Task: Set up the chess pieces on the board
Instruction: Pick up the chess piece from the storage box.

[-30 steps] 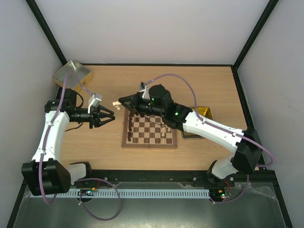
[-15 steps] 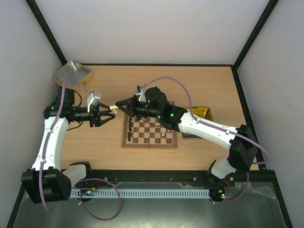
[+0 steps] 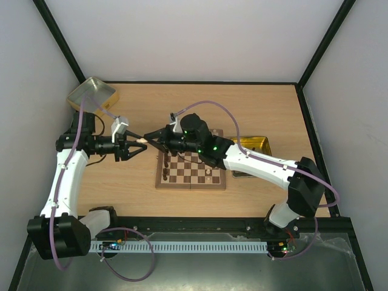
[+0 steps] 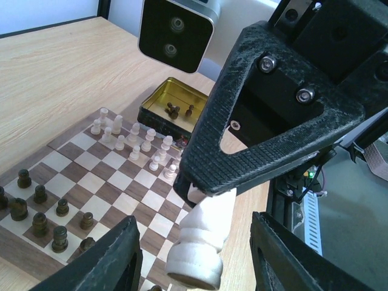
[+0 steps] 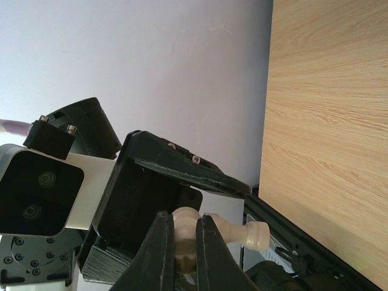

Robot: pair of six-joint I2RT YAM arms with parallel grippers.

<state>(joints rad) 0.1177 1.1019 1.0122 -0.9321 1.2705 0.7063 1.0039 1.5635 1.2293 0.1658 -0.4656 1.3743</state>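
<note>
One pale piece [image 3: 142, 140] in mid-air, off the left edge of the board [image 3: 159, 182] and well clear of the table. Pinched at its head end by the right claw [image 3: 150, 136], shut tight on it; plain in the right wrist view, with stem and base sticking out past the fingertips.

Lies roughly level, long axis running left to right, base pointing straight at the left claw [image 3: 134, 145]. Left claw spread, one finger on each side of the base, with a clear gap on both sides in the left wrist view. Gripping nothing.

Looks like a hand-over between the arms, caught just before the take. Hinges on one line-up: base already between the left fingers, axis in line with that claw's reach. Probably only a squeeze on the base wanted, then a release by the right.

Risk: small round turned base, likely to twist or pop out if clamped off-centre.

Board partly set, with dark pieces [image 4: 39, 212] along one end and pale ones [image 4: 136, 142] along the other. A few more dark ones waiting in the tin [image 4: 160, 97] beyond the board.
</note>
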